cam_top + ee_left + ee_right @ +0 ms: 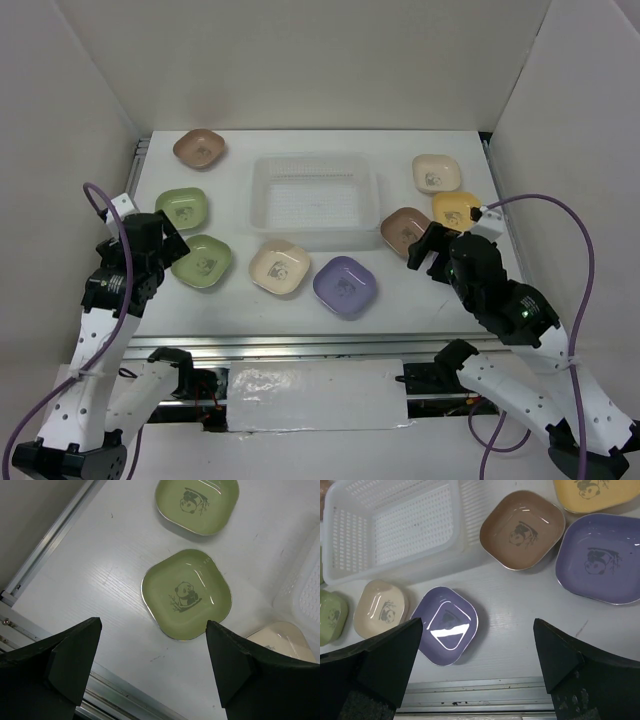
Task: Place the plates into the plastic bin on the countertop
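Spreading across most of the top view, the tabletop [400, 312] is closed in by white panels on three sides and by a metal rail [300, 345] at the near edge; the plastic bin [316, 200] is set mid-table toward the back, within reach of both arms, and no plate is yet seen inside it.

The left fingers [172, 240] are held wide apart and empty above the near green plate [186, 594]; that plate is framed between them in the left wrist view, judged to be the line-up for a grasp by its rim. The right fingers [428, 250] are likewise spread wide with nothing gripped, over the bare strip between the purple plate [445, 625] and the brownish-pink plate [522, 530].

Bare tabletop is seen all round the near green plate, only narrowly apart from the far green plate [196, 502] and near the cream plate [279, 267], so room for a low approach is judged ample. On the right less room is left; the brownish-pink plate, a second purple plate [600, 560] hidden under the arm in the top view, and the yellow plate [590, 492] are crowded together, the first just beside the bin's corner; whether their rims touch cannot be told. All the plates lie flat and low, so a thin edge is all that is offered.
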Controlling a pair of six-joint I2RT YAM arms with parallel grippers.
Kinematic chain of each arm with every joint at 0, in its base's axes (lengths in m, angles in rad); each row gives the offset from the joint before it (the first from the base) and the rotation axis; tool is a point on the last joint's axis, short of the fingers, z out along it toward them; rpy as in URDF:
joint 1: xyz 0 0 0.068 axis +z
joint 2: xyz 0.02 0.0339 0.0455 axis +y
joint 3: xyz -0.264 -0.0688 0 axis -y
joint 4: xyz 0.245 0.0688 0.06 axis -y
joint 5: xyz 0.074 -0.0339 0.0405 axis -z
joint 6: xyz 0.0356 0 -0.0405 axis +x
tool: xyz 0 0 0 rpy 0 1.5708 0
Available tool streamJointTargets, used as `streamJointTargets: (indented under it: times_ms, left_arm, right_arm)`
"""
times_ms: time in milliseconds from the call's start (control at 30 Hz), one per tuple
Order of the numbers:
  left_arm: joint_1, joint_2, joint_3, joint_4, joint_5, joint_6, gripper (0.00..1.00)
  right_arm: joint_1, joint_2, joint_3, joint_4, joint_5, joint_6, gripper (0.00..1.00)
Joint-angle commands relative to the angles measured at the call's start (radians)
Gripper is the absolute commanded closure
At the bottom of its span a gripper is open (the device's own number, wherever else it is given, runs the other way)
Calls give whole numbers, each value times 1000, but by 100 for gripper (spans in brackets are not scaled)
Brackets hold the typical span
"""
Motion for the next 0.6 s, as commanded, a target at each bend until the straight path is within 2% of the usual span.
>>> streamJointTargets:
  times_ms: [0,133,333,467,567]
  left_arm:
    - [-3,-9,4,34,-2,11,1]
    - [-3,-1,3,43,18,22,1]
    - [-3,-9,-5,60,49,34,1]
    - [-5,-3,-7,66,64,45,1]
    - [-8,-1,-7,64,72,46,1]
  right_arm:
    - [0,-7,9,-34,53,39,0]
    - [-2,-21,-3,-27,78,111,0]
    - [0,-74,-150,146,-103,127,0]
    - [44,54,-245,156,-69,370,0]
    - [124,119,-332,241,-37,501,0]
